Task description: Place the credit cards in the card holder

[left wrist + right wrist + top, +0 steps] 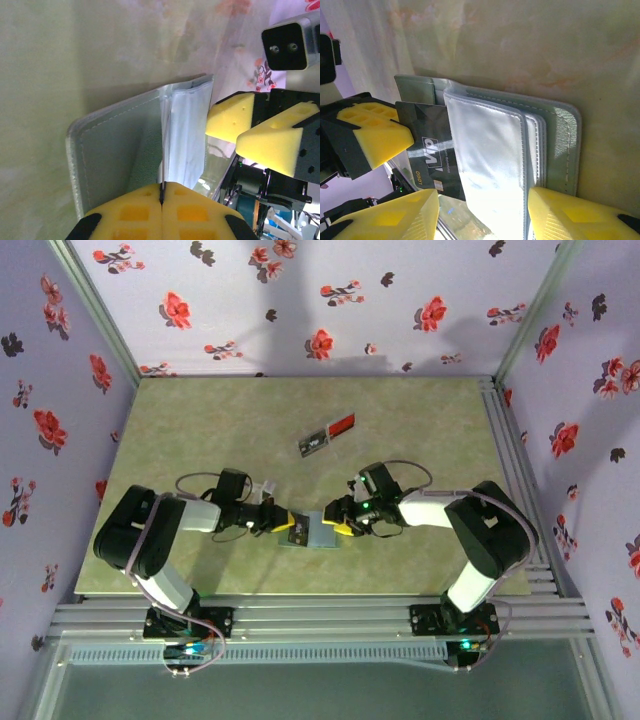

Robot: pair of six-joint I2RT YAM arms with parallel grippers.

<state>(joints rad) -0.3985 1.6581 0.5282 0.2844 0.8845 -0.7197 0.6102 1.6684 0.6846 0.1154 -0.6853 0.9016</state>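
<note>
The left arm and right arm rise from bases at the near edge of the table, elbows bent, forearms turned inward, wrists low. The left claw has its yellow fingers pressed together, pinching a dark card. The right claw faces it closely, jaws apart.

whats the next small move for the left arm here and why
Probably slide the black VIP card further into the grey-teal folding card holder: the shut left gripper pinches its edge, most of it sits outside the clear plastic sleeves, and the open right gripper straddles the holder.
</note>
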